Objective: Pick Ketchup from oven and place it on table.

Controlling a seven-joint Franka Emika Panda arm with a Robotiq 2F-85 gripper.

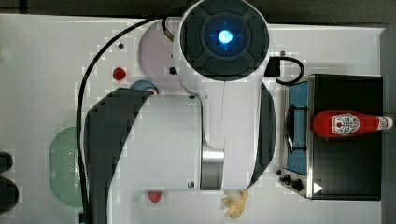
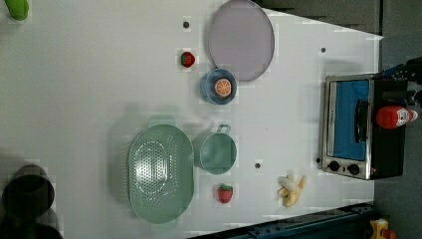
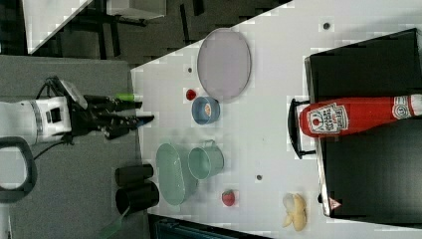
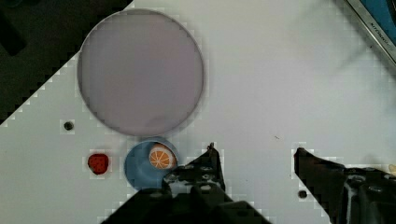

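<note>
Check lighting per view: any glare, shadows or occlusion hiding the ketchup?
Top view: arm blocks mid-table, ketchup clear on the oven. Left view: even light, soft shadow beside the colander. Right view: ketchup label legible. Wrist view: open tool, no glare on the table.

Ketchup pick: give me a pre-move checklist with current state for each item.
1. Ketchup lying on its side on the oven roof: ok.
2. Gripper open with nothing between its fingers: ok.
3. Gripper near the bottle: not ok; in the wrist view it hangs above the table by the blue bowl.
4. Space around the bottle on the oven roof free of other things: ok.
5. Bare table for the drop, between the purple plate and the oven: ok.
6. Oven door shut, so it does not block the approach: ok in the left view.
</note>
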